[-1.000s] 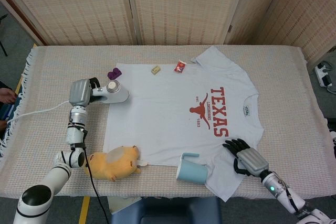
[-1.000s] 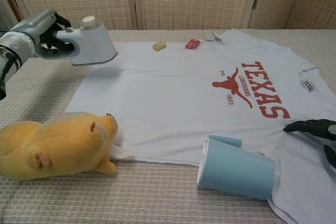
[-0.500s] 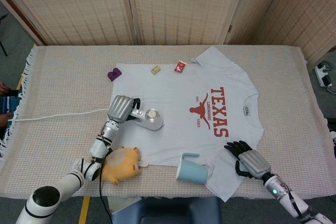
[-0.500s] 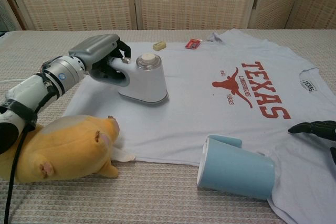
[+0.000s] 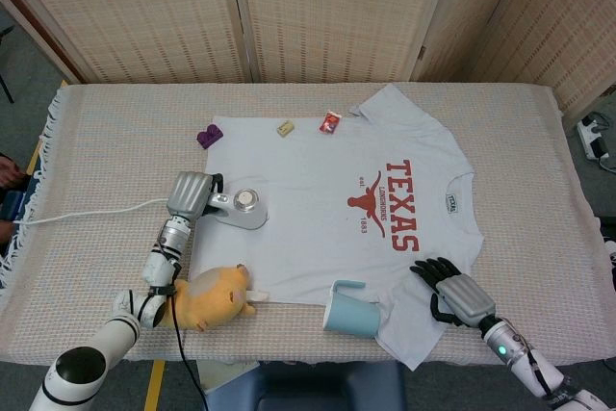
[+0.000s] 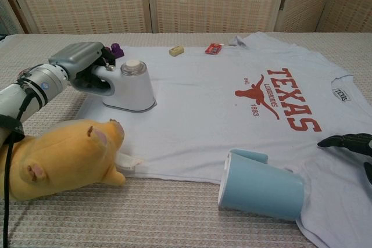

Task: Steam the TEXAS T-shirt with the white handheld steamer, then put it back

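The pale TEXAS T-shirt (image 5: 327, 199) (image 6: 232, 103) lies flat across the table with its red print toward the right. My left hand (image 5: 191, 195) (image 6: 78, 65) grips the handle of the white handheld steamer (image 5: 243, 207) (image 6: 131, 87), which stands on the shirt's left part near its hem. Its cord (image 5: 87, 211) trails off to the left table edge. My right hand (image 5: 452, 291) (image 6: 349, 143) rests with fingers spread on the shirt's lower right sleeve, holding nothing.
A yellow plush toy (image 5: 207, 297) (image 6: 61, 158) lies on the shirt's front left corner, close to my left forearm. A light blue cup (image 5: 351, 310) (image 6: 261, 185) lies tipped on the front hem. A purple item (image 5: 206, 136), a tan block (image 5: 285, 127) and a red packet (image 5: 331, 121) sit along the far edge.
The steamer came from the left of the shirt onto it, went toward the middle, then slid back left. The plush toy shifted slightly. The right hand stayed put.
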Controlling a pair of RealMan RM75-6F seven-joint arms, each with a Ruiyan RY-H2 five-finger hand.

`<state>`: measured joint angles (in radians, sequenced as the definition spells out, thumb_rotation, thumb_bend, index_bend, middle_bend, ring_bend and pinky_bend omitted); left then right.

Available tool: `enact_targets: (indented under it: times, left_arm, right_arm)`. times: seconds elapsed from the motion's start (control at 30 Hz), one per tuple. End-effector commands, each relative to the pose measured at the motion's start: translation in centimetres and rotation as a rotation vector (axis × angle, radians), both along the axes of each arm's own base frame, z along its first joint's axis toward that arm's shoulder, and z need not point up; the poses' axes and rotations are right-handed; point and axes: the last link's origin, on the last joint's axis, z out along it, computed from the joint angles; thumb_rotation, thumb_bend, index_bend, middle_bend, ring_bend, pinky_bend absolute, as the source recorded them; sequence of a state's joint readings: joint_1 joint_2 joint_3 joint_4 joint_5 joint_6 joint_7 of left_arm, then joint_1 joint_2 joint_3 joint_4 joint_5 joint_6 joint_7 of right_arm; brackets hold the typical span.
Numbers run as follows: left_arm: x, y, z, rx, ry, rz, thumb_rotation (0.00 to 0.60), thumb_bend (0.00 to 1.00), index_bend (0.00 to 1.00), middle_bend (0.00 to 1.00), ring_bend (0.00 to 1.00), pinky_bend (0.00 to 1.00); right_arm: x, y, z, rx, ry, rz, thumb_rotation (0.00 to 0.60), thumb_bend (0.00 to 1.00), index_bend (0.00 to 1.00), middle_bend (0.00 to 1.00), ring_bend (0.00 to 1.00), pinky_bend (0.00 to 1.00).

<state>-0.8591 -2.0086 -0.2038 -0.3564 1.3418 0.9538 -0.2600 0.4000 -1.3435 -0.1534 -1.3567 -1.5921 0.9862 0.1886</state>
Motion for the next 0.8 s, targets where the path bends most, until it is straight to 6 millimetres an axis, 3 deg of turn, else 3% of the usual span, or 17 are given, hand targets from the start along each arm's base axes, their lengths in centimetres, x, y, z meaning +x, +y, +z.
enact_targets:
  times: [0.03,0.43,0.57,0.8]
  left_arm:
    - [-1.8,0.5,1.5,0.034,-0.001,0.062,0.600,0.53,1.00,1.00,0.89,0.69]
    - [-5.0,1.1,7.8,0.182,-0.105,0.114,0.600,0.53,1.00,1.00,0.89,0.69]
    - [-6.3,0.3,8.4,0.190,-0.116,0.135,0.600,0.53,1.00,1.00,0.89,0.69]
    - [-8.0,-1.2,7.5,0.165,-0.077,0.173,0.600,0.53,0.99,1.00,0.87,0.68]
  right_arm:
    - [0.0,-0.1,0.0,-0.001,-0.001,0.000,0.298,0.91,0.00,0.04,0.00,0.00]
    - [0.3,-0.2,1.2,-0.037,-0.018,0.013,0.301,0.91,0.00,0.04,0.00,0.00]
    - [0.8,-0.2,2.0,-0.062,-0.030,0.034,0.298,0.91,0.00,0.04,0.00,0.00]
    - [1.4,0.0,3.3,-0.101,-0.039,0.056,0.298,0.91,0.00,0.04,0.00,0.00]
